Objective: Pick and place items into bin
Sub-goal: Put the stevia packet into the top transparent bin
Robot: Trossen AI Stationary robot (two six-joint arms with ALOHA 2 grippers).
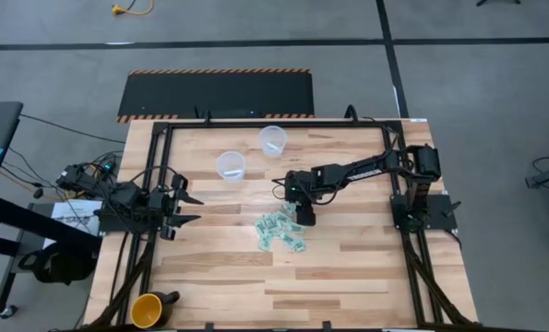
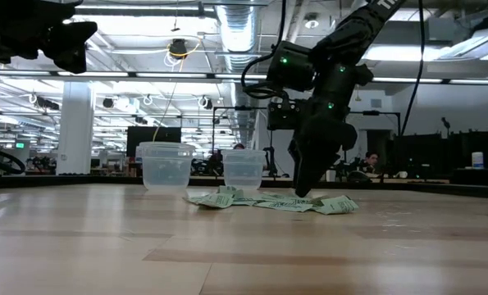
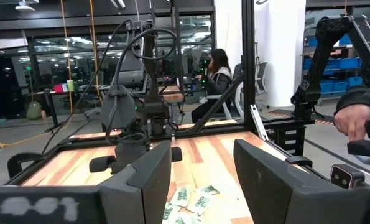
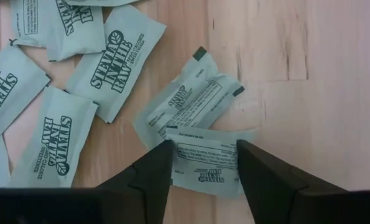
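The right gripper (image 4: 203, 163) hangs open astride one packet (image 4: 204, 163) at the pile's (image 1: 281, 231) edge on the table (image 1: 348, 267); the grasp step. Next it should probably close, then carry to a tub (image 1: 231, 166). The left gripper (image 1: 184, 208) waits open.

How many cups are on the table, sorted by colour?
clear cups: 2
yellow cup: 1
Total: 3

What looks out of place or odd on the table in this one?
A yellow mug stands upright at the table's near-left corner, far from the packets and two clear cups. Nothing else stands out.
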